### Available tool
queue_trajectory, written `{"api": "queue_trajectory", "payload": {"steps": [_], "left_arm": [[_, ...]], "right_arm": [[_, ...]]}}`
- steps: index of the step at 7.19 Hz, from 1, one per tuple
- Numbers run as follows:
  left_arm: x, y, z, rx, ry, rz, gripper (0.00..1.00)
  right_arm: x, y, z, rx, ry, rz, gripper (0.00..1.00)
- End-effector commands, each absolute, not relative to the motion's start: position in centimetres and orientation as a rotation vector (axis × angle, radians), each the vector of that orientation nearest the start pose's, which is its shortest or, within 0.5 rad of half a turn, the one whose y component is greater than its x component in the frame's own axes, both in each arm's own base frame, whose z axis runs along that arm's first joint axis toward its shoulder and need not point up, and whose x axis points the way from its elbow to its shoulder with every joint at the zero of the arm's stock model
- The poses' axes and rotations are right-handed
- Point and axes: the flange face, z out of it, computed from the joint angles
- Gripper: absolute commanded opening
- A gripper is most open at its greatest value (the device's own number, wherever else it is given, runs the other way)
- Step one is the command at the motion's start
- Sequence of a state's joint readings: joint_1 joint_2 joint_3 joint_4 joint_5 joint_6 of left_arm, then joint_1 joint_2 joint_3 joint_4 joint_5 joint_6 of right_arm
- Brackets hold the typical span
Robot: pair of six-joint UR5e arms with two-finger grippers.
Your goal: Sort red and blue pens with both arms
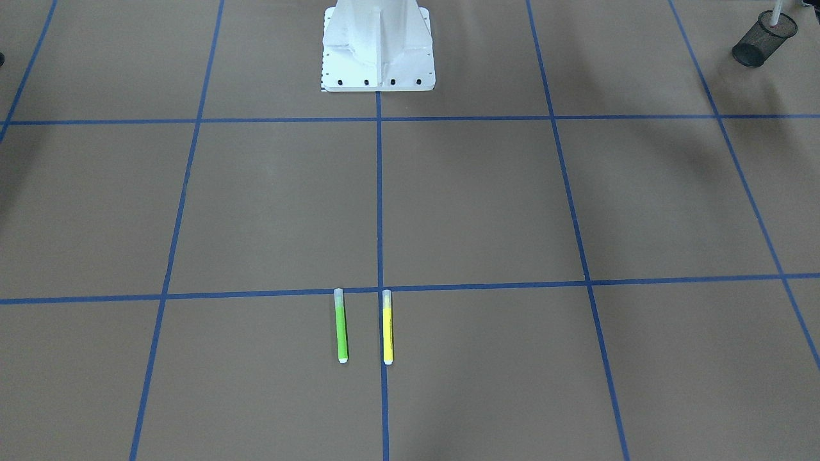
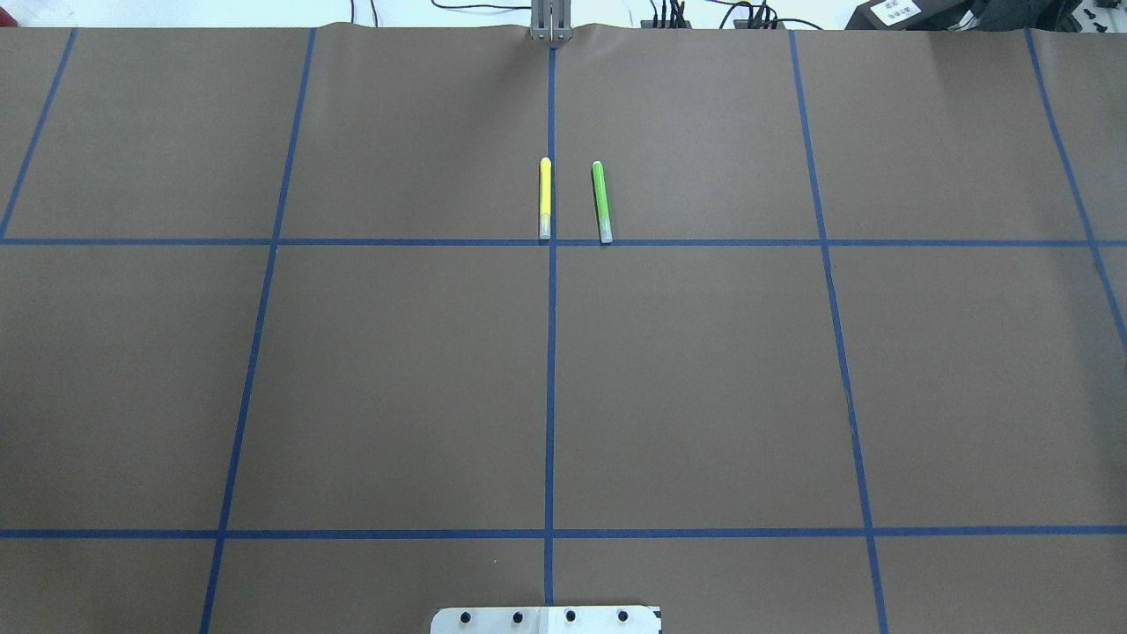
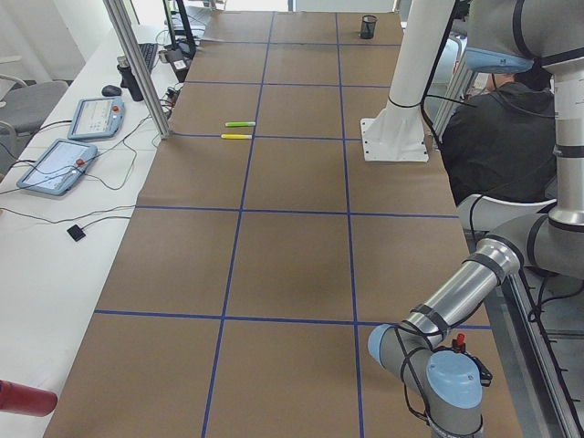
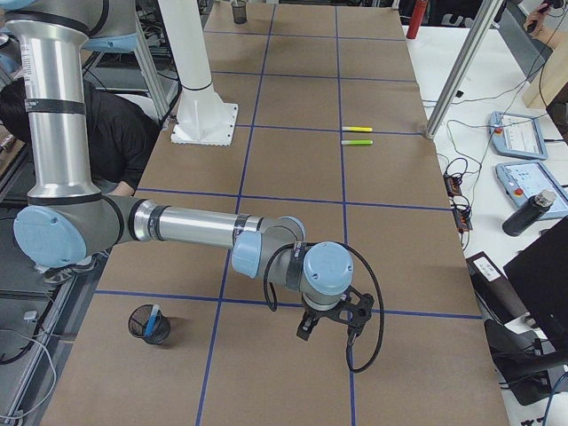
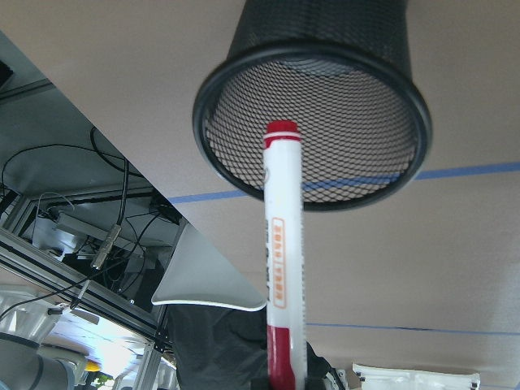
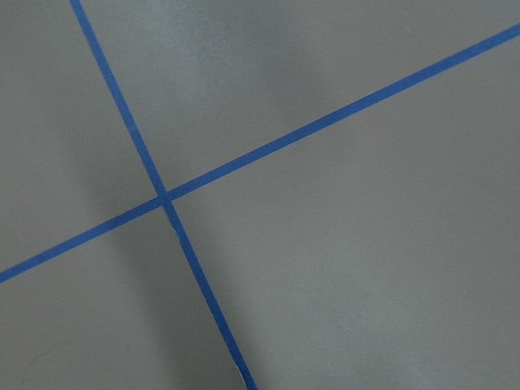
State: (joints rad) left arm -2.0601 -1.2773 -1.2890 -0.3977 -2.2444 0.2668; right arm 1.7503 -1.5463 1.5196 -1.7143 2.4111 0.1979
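Note:
In the left wrist view the red pen [image 5: 283, 260], white-barrelled with a red cap and red end, hangs with its cap at the mouth of a black mesh cup [image 5: 244, 89]. My left gripper [image 5: 286, 382] shows only as dark fingers at the pen's lower end, shut on it. The same cup [image 1: 764, 40] sits at the front-facing view's top right, with the pen's white barrel [image 1: 776, 11] above it. The blue pen [image 4: 153, 316] stands in a second mesh cup [image 4: 148, 325]. The right gripper [image 4: 333, 322] hovers over bare table to that cup's right; it is open.
A green pen [image 2: 601, 201] and a yellow pen [image 2: 545, 198] lie side by side at the table's far middle. The white robot base [image 1: 378, 48] stands at the near edge. A person in black [image 3: 497, 137] sits behind it. Tablets [image 3: 57, 166] lie on a side table.

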Motion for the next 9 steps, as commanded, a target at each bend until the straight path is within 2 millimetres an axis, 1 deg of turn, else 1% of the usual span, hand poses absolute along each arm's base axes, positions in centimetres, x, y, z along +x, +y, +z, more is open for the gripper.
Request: {"api": "queue_trajectory", "payload": {"steps": [1, 2, 3, 4, 5, 6, 7, 8, 9], "left_arm": [[-11.6, -7.1, 87.1, -1.375, 1.093, -0.771, 0.64], [-11.8, -7.9, 87.4, -1.349, 1.088, -0.821, 1.0], [-11.9, -8.1, 87.4, -1.342, 1.082, -0.826, 1.0], [-12.4, -9.2, 87.1, -1.325, 1.078, -0.818, 1.0], [-13.9, -11.8, 86.4, -1.284, 1.074, -0.807, 1.0], [-16.4, -16.6, 84.6, -1.199, 1.062, -0.78, 1.0], [-19.8, -23.0, 81.7, -1.095, 1.04, -0.741, 1.0], [-22.9, -28.7, 78.2, -0.987, 1.021, -0.711, 1.0], [-25.4, -34.2, 74.3, -0.87, 0.997, -0.668, 1.0]], "right_arm": [[14.5, -47.0, 68.1, -0.171, -0.844, 0.428, 1.0], [14.6, -47.1, 68.0, -0.169, -0.844, 0.426, 1.0], [14.6, -47.1, 68.0, -0.168, -0.844, 0.426, 1.0], [14.6, -47.3, 67.5, -0.161, -0.845, 0.423, 1.0], [14.5, -46.9, 66.4, -0.15, -0.846, 0.418, 1.0], [14.5, -46.7, 66.1, -0.139, -0.843, 0.412, 1.0], [14.5, -46.8, 66.0, -0.128, -0.843, 0.404, 1.0], [14.4, -46.6, 66.0, -0.13, -0.855, 0.404, 1.0], [14.3, -46.8, 64.2, -0.101, -0.849, 0.39, 1.0]]}}
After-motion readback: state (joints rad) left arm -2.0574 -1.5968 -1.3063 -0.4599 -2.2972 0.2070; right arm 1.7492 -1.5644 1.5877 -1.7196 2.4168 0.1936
